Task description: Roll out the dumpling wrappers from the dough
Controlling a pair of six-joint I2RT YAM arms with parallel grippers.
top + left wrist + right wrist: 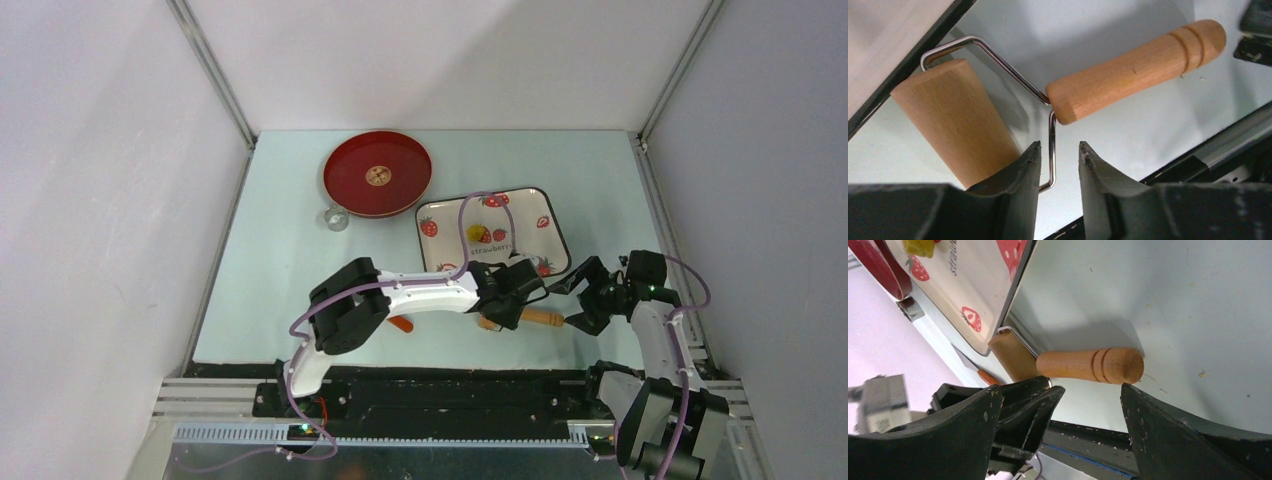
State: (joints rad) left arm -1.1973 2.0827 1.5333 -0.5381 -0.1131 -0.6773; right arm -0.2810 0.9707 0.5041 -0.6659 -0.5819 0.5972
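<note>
From above: pale table (290,260), white walls; the dough (478,235) sits in the strawberry tray (520,225), beyond both arms. Left wrist: left gripper (1059,147) half-open astride the wire of the roller (1128,70) (not pinching). Right wrist: right gripper (1060,389) gapes wide, empty.

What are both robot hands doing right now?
Left gripper: closing, jaws either side of the wire of the roller.
Right gripper: open, holding nothing.

Bright, even light from above, with a soft shadow beside the wooden roller (1088,365) — wrist views slightly blurred.
</note>
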